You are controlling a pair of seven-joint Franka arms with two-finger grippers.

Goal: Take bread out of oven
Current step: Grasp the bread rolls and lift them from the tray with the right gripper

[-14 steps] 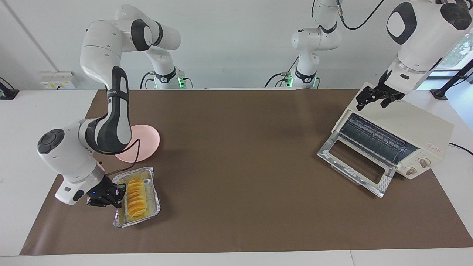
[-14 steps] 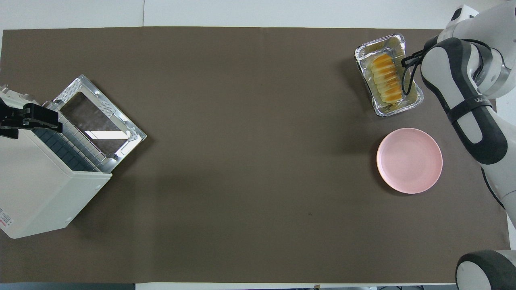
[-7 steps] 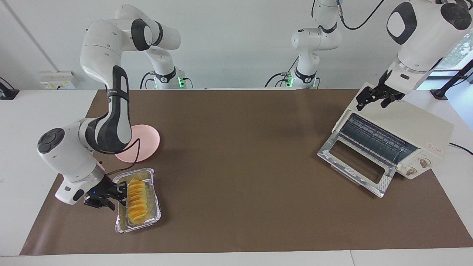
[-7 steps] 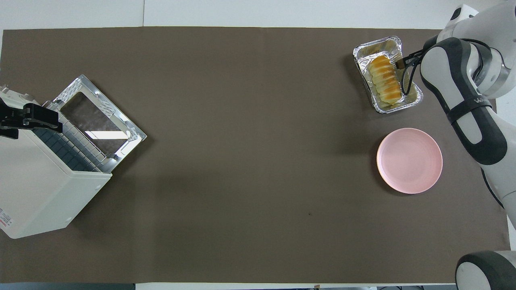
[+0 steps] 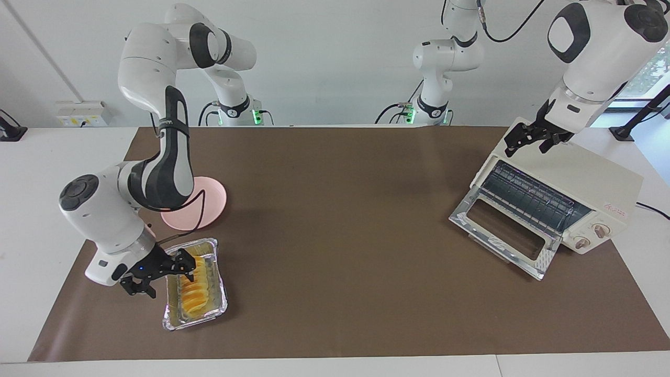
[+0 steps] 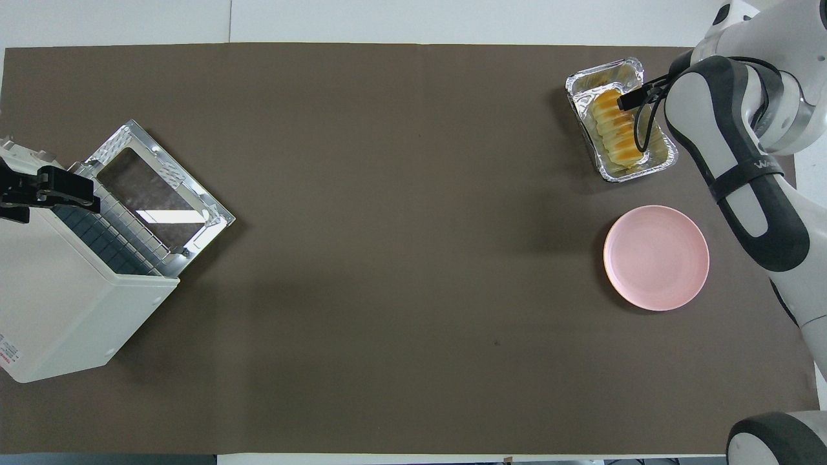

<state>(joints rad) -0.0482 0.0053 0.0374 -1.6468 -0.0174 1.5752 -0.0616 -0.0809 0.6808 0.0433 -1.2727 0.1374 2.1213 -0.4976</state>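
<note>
On white table (image 5: 31,173), brown mat (image 5: 335,230).

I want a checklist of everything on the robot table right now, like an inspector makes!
Surface: brown mat over a white table.
Job's things: bread lies in a foil tray at the right arm's end; oven at the left arm's end, door dropped open, rack bare.
Clutter: pink plate, nearer the robots than the tray.
Grippers: right tool open, over the tray's edge, holding nothing; left tool open, waits over the oven.
Cables: black cable loops along the right arm; oven cord.
Surroundings: white wall, socket box.
</note>
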